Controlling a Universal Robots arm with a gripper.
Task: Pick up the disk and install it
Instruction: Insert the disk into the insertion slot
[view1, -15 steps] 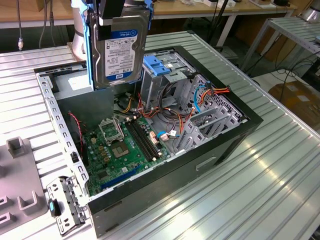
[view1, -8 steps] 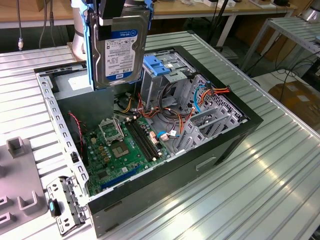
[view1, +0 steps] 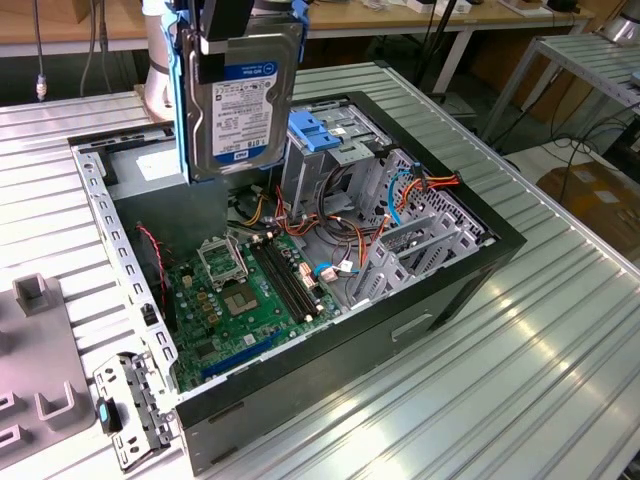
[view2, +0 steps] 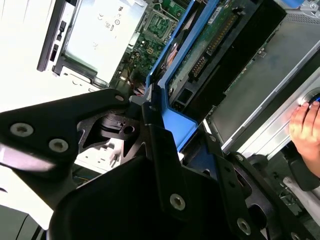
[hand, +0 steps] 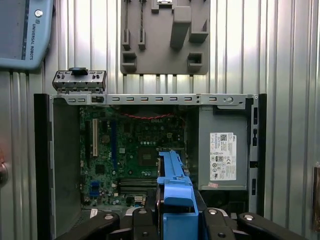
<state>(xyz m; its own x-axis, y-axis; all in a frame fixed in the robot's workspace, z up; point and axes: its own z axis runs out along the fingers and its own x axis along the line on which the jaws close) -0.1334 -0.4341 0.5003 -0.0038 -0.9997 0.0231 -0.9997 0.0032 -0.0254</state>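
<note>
Gripper (view1: 228, 30) clamped on the top end of the disk (view1: 238, 95), which hangs upright in the air above the open computer case (view1: 450, 290), clear of the green motherboard (view1: 235, 300) and beside the blue latch (view1: 322, 128) on the drive cage. Disk's white label with a blue band faces the exterior view, blue side rail along its edge. In the first wrist view the grey power-supply box (hand: 222, 150) carries a white printed sticker (hand: 223, 156); a person's hand (view2: 305, 125) rests at the table edge in the second wrist view.
</note>
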